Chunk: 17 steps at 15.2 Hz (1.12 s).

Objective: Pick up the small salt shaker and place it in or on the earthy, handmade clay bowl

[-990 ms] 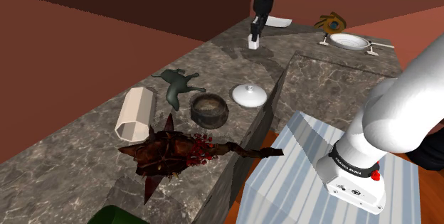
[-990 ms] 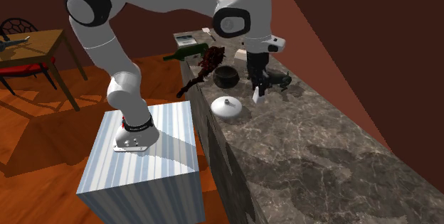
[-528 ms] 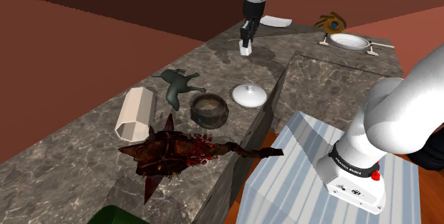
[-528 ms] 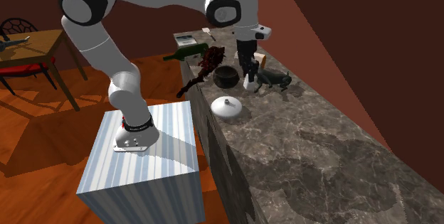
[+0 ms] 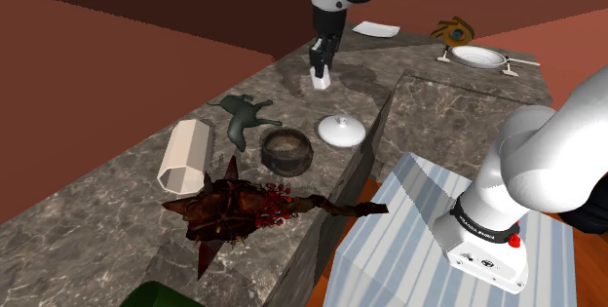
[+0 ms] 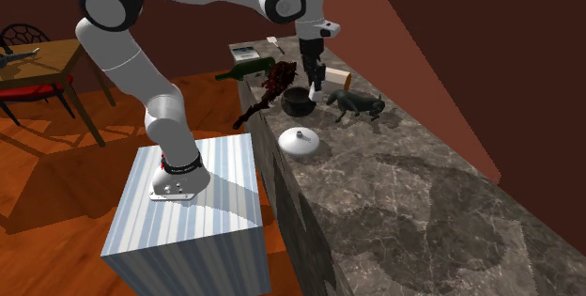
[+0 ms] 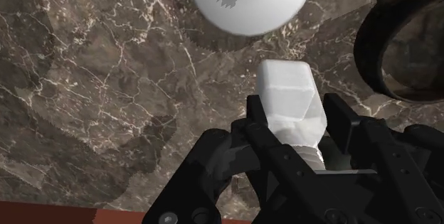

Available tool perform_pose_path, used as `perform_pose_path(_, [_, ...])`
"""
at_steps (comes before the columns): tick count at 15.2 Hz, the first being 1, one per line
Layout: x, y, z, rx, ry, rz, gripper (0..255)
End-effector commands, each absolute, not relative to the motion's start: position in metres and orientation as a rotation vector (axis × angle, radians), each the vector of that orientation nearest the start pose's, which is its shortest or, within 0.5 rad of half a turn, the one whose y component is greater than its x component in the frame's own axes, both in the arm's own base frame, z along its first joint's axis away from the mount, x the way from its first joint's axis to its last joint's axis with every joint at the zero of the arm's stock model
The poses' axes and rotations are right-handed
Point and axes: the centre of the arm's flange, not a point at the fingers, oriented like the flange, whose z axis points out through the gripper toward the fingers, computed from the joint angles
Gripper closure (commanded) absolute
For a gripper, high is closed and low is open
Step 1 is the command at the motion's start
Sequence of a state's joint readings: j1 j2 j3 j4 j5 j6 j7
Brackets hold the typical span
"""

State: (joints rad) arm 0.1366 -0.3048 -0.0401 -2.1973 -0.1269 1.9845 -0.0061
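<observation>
Stone counter (image 5: 88, 222) (veined), bowl (image 5: 285, 151), lid (image 5: 341, 131), figurine (image 5: 244, 116)

1 shaker (image 7: 288, 103), 1 bowl (image 5: 286, 151), 1 lid (image 5: 341, 131), 1 animal figurine (image 5: 244, 117), perhaps 1 bottle (image 6: 242, 71).

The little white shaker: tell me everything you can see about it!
The shaker is small, plain white and faceted, with flat angled sides. The black fingers clasp it on two sides, its far end pointing away from the hand. It hangs above the marble counter, touching nothing else, near the white lid and dark bowl.

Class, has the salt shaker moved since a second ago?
Yes. The salt shaker moved leftward in the shoulder view, nearer the white lid.
</observation>
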Motion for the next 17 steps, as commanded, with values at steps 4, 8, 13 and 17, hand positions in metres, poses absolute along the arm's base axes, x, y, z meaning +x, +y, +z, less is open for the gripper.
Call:
perform_pose_path(4, [0.458, 0.103, 0.52, -3.231, -0.24, -0.157, 255])
perform_pose_path(8, [0.45, 0.155, 0.522, -3.231, -0.24, -0.157, 255])
perform_pose_path(13, [0.442, 0.208, 0.518, -3.231, -0.24, -0.157, 255])
perform_pose_path(17, [0.442, 0.208, 0.497, -3.231, -0.24, -0.157, 255])
